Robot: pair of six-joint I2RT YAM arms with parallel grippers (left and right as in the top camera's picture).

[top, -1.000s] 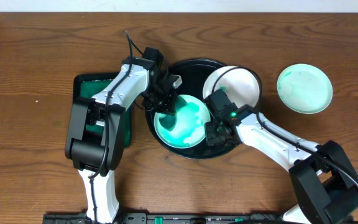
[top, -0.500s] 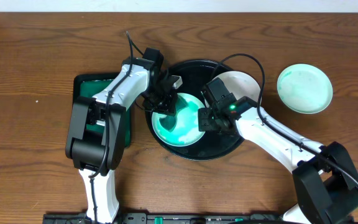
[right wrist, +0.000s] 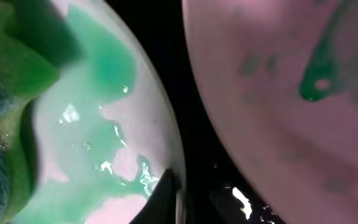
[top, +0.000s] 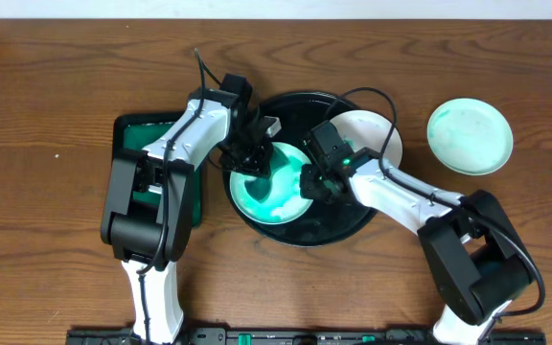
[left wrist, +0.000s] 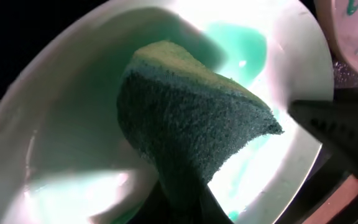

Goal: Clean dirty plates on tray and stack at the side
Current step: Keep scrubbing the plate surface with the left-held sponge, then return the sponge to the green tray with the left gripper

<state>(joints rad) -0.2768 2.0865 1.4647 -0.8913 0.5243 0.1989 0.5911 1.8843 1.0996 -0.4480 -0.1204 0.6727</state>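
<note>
The black tray (top: 341, 222) holds two plates. The front one (top: 278, 196) is covered in teal smears (right wrist: 98, 68). My left gripper (top: 253, 161) is shut on a green sponge (left wrist: 191, 124), which presses on that plate (left wrist: 61, 155) at its left side. At the plate's right rim, my right gripper (top: 312, 182) is shut, one finger inside and one outside (right wrist: 178, 200). The second plate (top: 377, 134) lies at the tray's back right, with a small green smear (right wrist: 319, 81). A third, pale teal plate (top: 470, 136) rests on the table to the right of the tray.
A green rectangular tray (top: 149, 132) lies left of the black tray, mostly under the left arm. A black cable (top: 391, 110) loops over the second plate. Wooden table (top: 46, 86) surrounds everything.
My right gripper moved left across the tray to the smeared plate's right rim and closed on it. The left gripper with the sponge barely moved.
</note>
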